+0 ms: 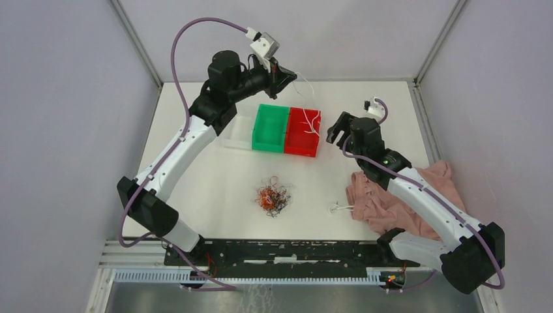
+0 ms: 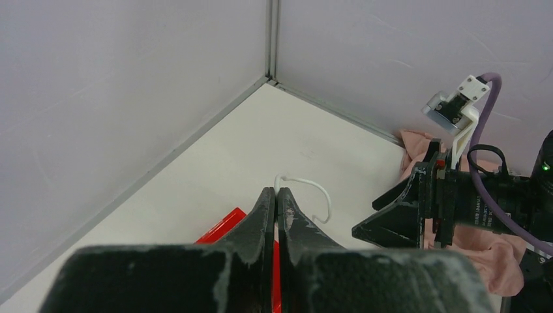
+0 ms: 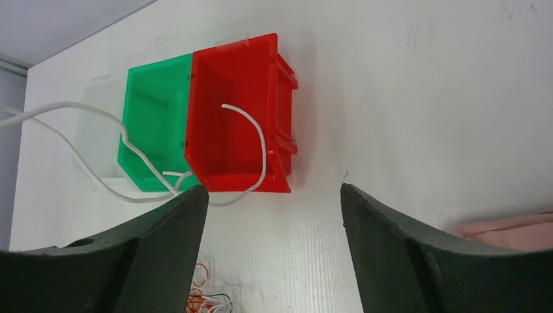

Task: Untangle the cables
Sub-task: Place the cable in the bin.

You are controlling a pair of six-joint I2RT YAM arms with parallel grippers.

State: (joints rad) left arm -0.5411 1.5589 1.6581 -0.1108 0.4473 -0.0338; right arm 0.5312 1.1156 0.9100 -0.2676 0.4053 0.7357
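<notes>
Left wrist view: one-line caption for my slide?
Left claw shut on a white cable, red bin visible below.

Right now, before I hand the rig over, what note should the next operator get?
Left gripper: shut on the held white cable, high over the red bin.
Right gripper: open, empty, beside the red bin.
Done: no cable binned yet.
Left to do: drop the held one, then sort the orange-and-black tangle mid-table and a loose white cable by the pink cloth.
</notes>
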